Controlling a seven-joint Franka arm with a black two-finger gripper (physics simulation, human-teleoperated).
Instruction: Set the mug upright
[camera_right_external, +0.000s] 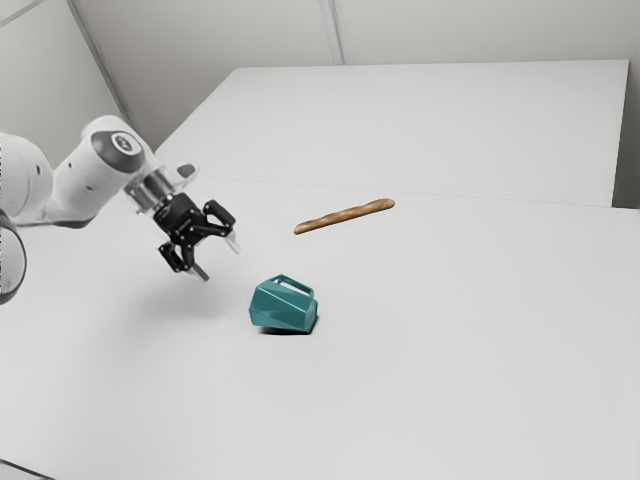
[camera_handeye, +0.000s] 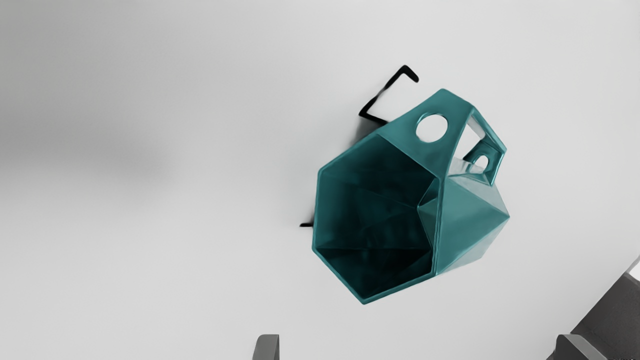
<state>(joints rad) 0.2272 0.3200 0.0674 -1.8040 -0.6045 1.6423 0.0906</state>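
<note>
A teal, faceted mug (camera_right_external: 284, 306) lies on its side on the white table, its handle pointing upward in the exterior view. My gripper (camera_right_external: 221, 261) hangs above the table toward the exterior view's left of the mug, fingers spread apart with nothing between them. Seen from the hand, the mug (camera_handeye: 475, 220) shows its dark open mouth, with the handle at its side. The gripper (camera_handeye: 417, 347) stands open, its two fingertips wide apart and not touching the mug.
A long brown baguette (camera_right_external: 345, 216) lies on the white table (camera_right_external: 450, 340) behind the mug, apart from it. Pale walls stand beyond the table's far edge.
</note>
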